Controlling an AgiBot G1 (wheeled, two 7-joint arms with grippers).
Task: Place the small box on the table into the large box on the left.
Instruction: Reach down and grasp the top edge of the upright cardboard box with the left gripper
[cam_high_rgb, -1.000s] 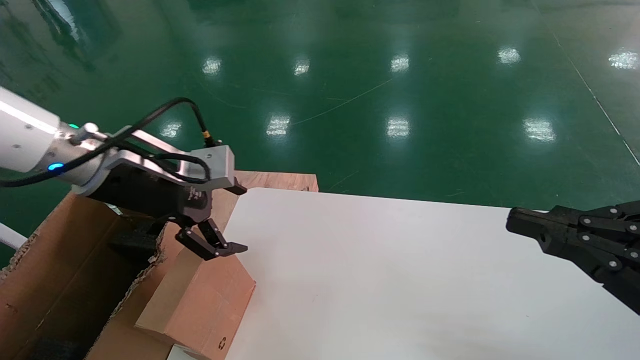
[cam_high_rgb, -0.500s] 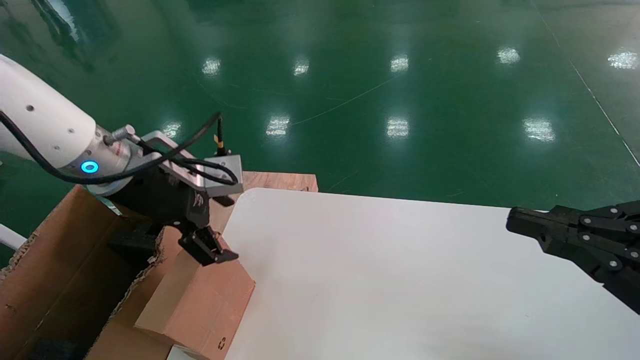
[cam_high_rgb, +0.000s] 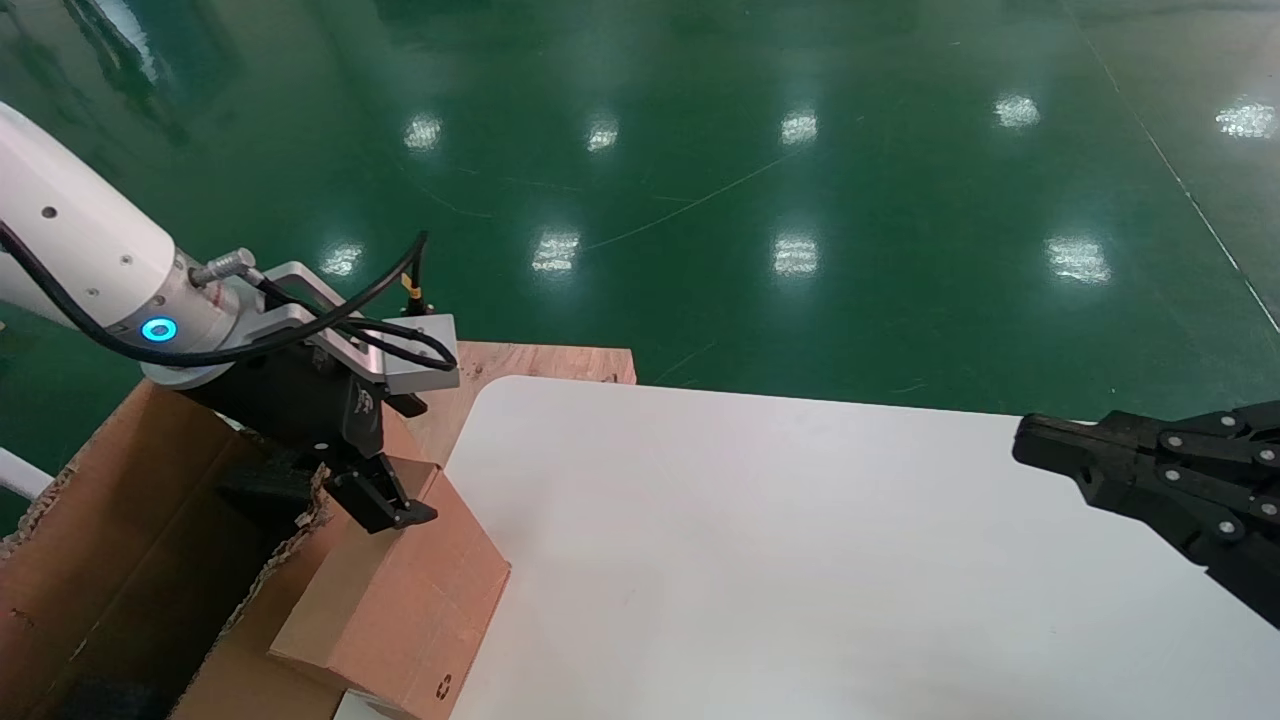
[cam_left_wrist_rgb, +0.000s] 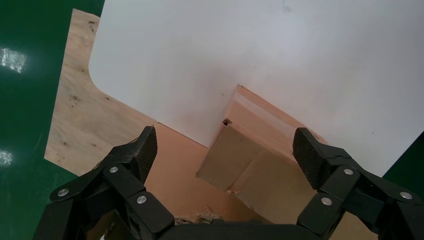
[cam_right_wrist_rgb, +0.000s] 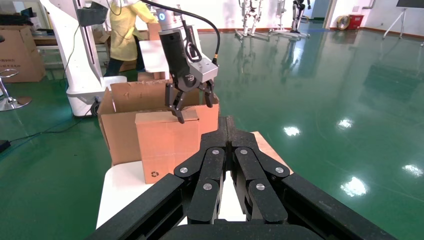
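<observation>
One small box (cam_high_rgb: 405, 585) sits at your table's (cam_high_rgb: 800, 560) left edge, against the large box (cam_high_rgb: 110, 540).
Its long axis runs away from you, with the recycling mark on its right-hand face. What the large box holds you cannot make out. Your left gripper (cam_left_wrist_rgb: 225, 155) hangs over the small box's far end, jaws spread wide and straddling it. Your right gripper (cam_right_wrist_rgb: 227, 131), jaws closed, is parked over the table's right side.

small box (cam_high_rgb: 400, 610) bearing a black recycling mark; no words legible
</observation>
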